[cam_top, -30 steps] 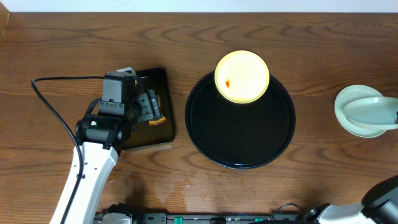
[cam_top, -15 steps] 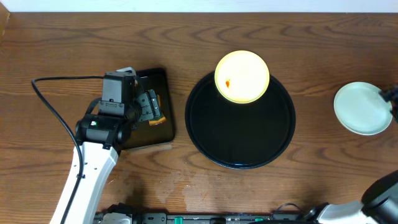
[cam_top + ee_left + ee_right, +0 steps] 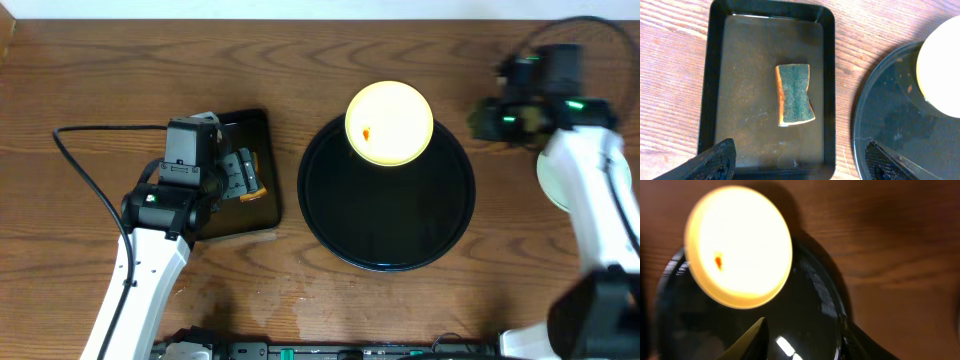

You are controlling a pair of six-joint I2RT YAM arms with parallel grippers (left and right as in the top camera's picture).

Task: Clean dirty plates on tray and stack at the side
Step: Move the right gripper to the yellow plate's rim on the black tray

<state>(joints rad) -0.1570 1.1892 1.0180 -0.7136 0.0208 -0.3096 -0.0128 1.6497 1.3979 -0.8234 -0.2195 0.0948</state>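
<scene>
One pale yellow plate [image 3: 389, 123] with a small orange smear sits on the far rim of the large round black tray [image 3: 388, 225]. My right gripper [image 3: 484, 118] hovers open and empty just right of the plate. In the right wrist view its fingers [image 3: 805, 347] straddle the tray's rim [image 3: 815, 300], with the yellow plate [image 3: 737, 245] ahead of them. A mint-white plate [image 3: 546, 178] lies on the table at the right, mostly hidden under my right arm. My left gripper [image 3: 240, 172] is open and empty [image 3: 800, 165] over the sponge tray.
A small rectangular black tray [image 3: 765, 20] left of the round tray holds a green and yellow sponge [image 3: 796, 93]. A black cable [image 3: 80, 170] loops over the table at the left. The round tray's edge [image 3: 875, 115] lies close to the rectangular tray.
My right gripper let go of the mint-white plate at the right and swung in to the round tray's far right edge. The left arm has not moved.
</scene>
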